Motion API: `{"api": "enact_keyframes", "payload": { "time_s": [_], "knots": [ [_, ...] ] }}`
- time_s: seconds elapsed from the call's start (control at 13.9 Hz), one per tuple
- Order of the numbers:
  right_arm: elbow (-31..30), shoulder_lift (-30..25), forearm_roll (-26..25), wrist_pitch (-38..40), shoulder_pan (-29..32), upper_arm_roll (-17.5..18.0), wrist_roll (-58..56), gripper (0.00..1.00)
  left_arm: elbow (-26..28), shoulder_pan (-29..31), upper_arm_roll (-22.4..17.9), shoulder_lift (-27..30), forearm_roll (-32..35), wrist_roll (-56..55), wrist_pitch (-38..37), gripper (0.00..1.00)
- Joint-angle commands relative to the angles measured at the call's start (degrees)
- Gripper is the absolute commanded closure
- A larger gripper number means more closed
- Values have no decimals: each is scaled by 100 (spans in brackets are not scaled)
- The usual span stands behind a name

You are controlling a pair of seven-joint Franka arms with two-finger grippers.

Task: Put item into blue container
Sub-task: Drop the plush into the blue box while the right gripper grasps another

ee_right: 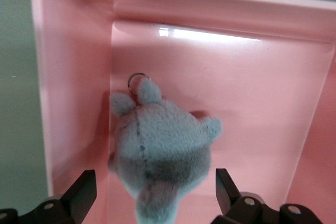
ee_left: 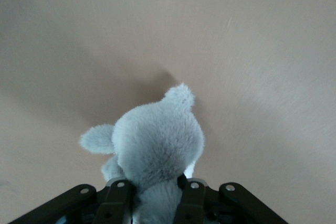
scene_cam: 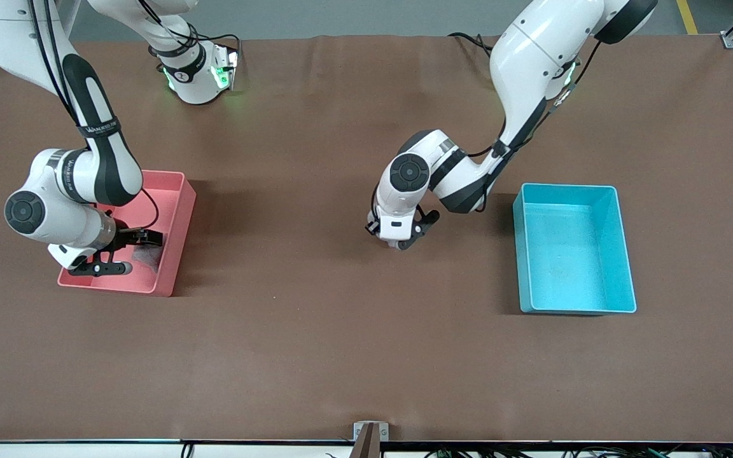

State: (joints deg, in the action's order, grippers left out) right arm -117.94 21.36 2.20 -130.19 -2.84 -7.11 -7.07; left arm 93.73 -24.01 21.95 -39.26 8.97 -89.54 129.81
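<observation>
Front view: left gripper (scene_cam: 404, 243) jaws clamp a grey plush (ee_left: 155, 150) beside blue container (scene_cam: 624, 254); right gripper (scene_cam: 126, 252), arm marked "WANDERS", jaws wide over pink bin (scene_cam: 179, 210)

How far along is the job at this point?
Done: nothing; the light blue rectangular plastic bin is empty. In hand: the left gripper pinches a grey plush toy above the brown table; the open right gripper straddles a second grey plush toy in the pink plastic bin. Remaining: carry, release over that bin.
</observation>
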Motion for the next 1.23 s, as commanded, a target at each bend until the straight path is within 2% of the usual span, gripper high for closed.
{"api": "enact_keyframes", "payload": {
  "time_s": [0.0, 0.22, 0.29, 0.43, 0.58, 0.79, 0.87, 0.94, 1.01, 1.15],
  "knots": [
    [-132, 122, -80, -270, 178, 131, -49, 0, -204, 316, -86, 768, 263, 461, -1103, 100],
    [-141, 245, -71, -271, 187, 131, -49, 0, -293, 1079, -86, 1261, 263, 2120, -1757, 100],
    [-141, 246, -71, -244, 187, 131, -58, 7, -293, 1352, -86, 1332, 263, 2578, -1784, 100],
    [-141, 237, -71, -131, 187, 140, -189, 35, -285, 1888, -86, 1526, 263, 3562, -2203, 100],
    [-133, 237, -62, -7, 187, 149, -216, 58, -250, 2337, -86, 1570, 263, 4127, -2652, 99],
    [-106, 228, -36, 98, 187, 149, -251, 79, -48, 3048, -95, 1570, 341, 4366, -2944, 77],
    [-89, 219, -36, 168, 187, 149, -268, 85, 13, 3243, -86, 1553, 368, 4375, -2944, 65],
    [-54, 211, -18, 291, 187, 149, -321, 91, 14, 3314, -95, 1518, 377, 4375, -2944, 19],
    [-1, 184, -1, 414, 187, 158, -417, 95, 5, 3332, -95, 1509, 395, 4375, -2944, 1],
    [122, 132, -1, 678, 187, 158, -488, 99, -12, 3333, -95, 1509, 430, 4367, -2944, 0]
  ]
}}
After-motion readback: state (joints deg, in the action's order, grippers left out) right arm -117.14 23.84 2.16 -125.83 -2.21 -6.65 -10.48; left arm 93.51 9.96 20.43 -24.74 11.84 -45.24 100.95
